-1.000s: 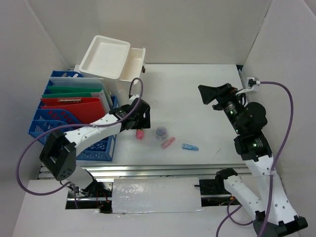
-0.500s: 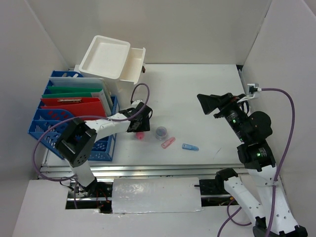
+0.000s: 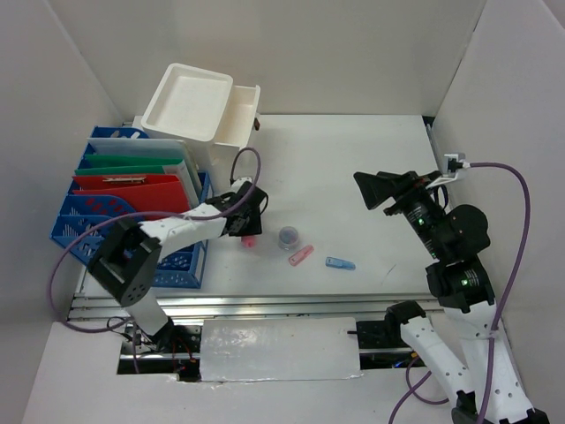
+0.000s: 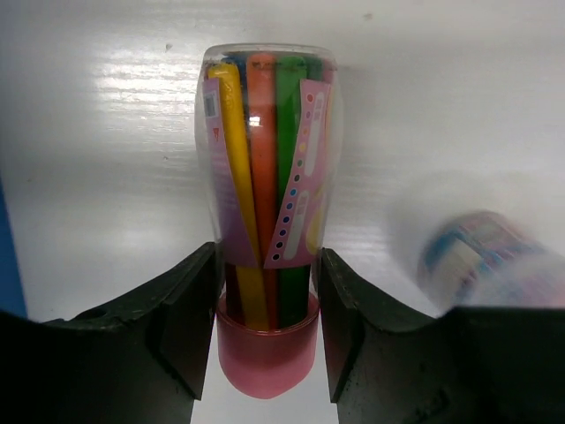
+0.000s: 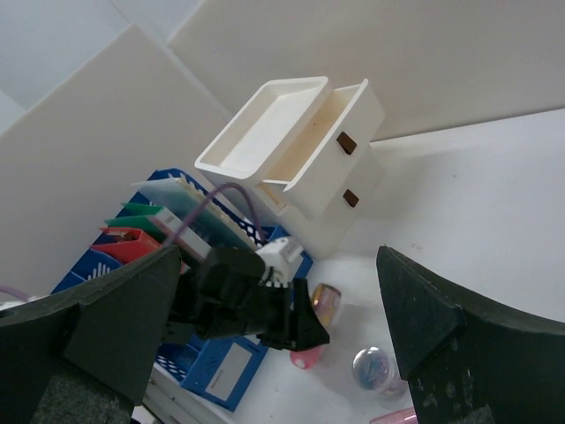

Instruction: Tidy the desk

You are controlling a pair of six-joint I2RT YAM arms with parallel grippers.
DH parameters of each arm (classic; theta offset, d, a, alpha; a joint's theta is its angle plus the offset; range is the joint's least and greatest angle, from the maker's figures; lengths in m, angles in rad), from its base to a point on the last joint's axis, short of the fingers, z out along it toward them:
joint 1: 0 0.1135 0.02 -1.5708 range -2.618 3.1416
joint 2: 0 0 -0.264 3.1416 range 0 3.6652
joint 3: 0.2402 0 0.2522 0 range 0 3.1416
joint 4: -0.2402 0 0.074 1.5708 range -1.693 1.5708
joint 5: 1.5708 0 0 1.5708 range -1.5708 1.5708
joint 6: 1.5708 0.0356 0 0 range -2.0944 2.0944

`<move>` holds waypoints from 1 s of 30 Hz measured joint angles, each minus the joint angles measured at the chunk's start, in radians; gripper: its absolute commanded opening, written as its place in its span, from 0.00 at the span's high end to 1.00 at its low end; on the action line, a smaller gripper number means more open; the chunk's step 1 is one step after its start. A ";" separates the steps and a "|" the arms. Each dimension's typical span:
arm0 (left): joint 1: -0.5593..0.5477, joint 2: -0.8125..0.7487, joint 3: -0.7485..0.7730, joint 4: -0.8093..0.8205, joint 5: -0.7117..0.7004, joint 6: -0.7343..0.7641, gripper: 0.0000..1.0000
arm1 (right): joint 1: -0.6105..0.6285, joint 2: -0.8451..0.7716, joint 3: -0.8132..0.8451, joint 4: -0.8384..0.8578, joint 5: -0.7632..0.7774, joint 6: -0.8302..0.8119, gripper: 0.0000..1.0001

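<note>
Left claw (image 4: 267, 265), low over the bench (image 3: 353, 159), clenched on both sides of a clear tube of coloured pens (image 4: 269, 168) that lies flat, pink cap toward the wrist. Right claw (image 3: 375, 187), at 3 o'clock, raised, jaws spread wide, holding nothing. The bench fills the centre, its metal rail (image 3: 265, 305) at 6 o'clock. White drawer box (image 3: 199, 106) at 11 o'clock; blue file rack (image 3: 132, 221) at 9 o'clock. Toward 3 o'clock from the tube lie a round clear capsule (image 3: 288, 237), a small pink item (image 3: 300, 256) and a small blue item (image 3: 340, 263).
</note>
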 measured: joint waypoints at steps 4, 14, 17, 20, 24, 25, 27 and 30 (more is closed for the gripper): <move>-0.017 -0.159 0.042 -0.074 0.042 0.060 1.00 | 0.000 -0.010 0.000 -0.007 0.009 -0.008 0.00; -0.054 -0.271 0.632 -0.229 0.005 0.352 1.00 | 0.000 -0.011 -0.005 0.007 0.005 -0.032 0.00; -0.011 -0.228 0.700 -0.172 -0.045 0.461 1.00 | 0.000 0.010 -0.008 0.034 -0.012 -0.034 0.00; 0.061 -0.158 0.714 -0.118 -0.011 0.528 1.00 | 0.000 0.056 -0.008 0.047 -0.031 -0.036 0.00; 0.172 -0.029 0.742 -0.063 0.022 0.603 1.00 | 0.000 0.107 -0.007 0.049 -0.062 -0.040 0.00; 0.193 0.005 0.760 -0.059 0.025 0.614 1.00 | 0.000 0.117 -0.009 0.049 -0.070 -0.042 0.00; 0.235 0.074 0.809 -0.045 0.042 0.655 1.00 | 0.000 0.121 -0.018 0.054 -0.084 -0.044 0.00; 0.267 0.137 0.859 -0.019 0.066 0.700 1.00 | 0.000 0.113 -0.028 0.059 -0.104 -0.045 0.00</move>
